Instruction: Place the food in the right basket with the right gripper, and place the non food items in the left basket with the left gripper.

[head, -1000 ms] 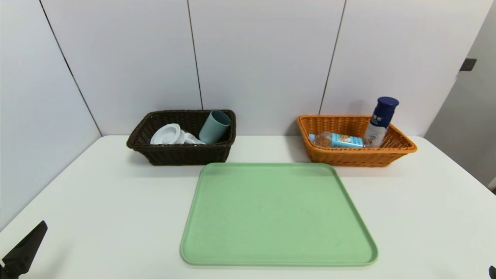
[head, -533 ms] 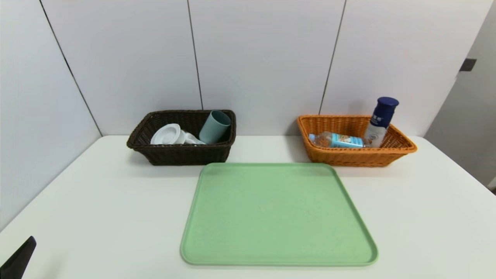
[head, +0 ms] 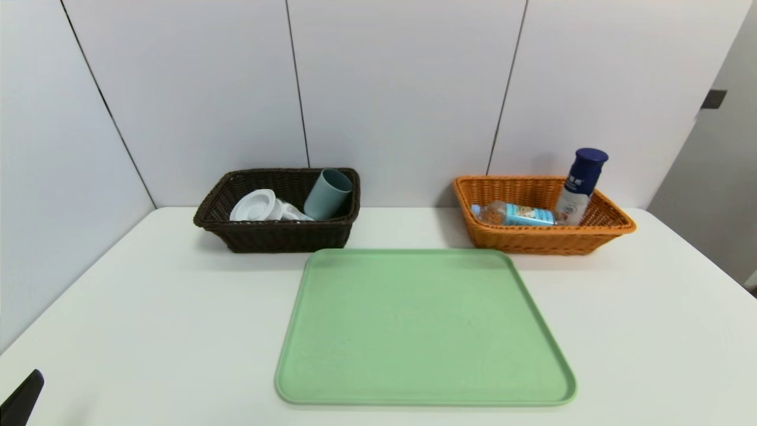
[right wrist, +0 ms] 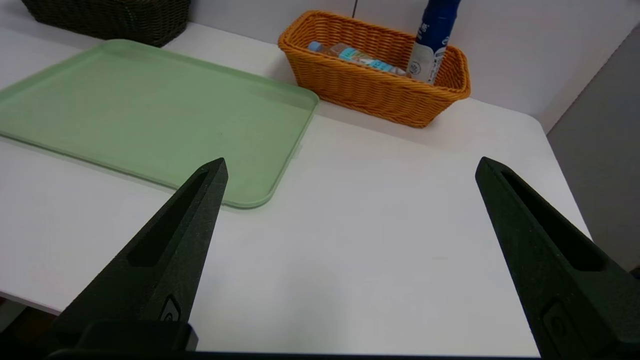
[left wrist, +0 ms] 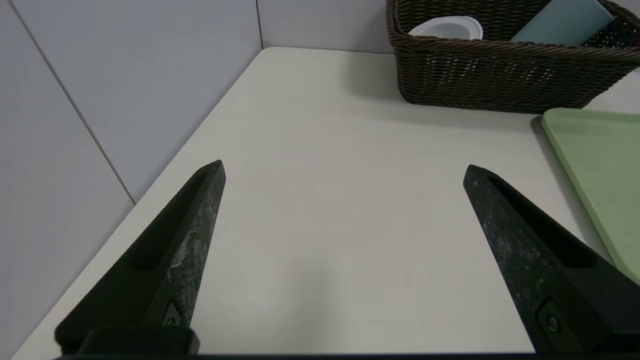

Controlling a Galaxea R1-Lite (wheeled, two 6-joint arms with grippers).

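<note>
Likely a lab or test booth: plain pale wall panels (head: 402, 89) with dark seams enclose a white desk (head: 165, 331), its far left corner meeting two panels.

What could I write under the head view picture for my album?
Cup in the dark basket, two bottles in the orange basket, green tray between and nearer.

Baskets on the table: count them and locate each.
2: a dark brown basket, behind the tray on the left; an orange basket, behind it on the right.
</note>
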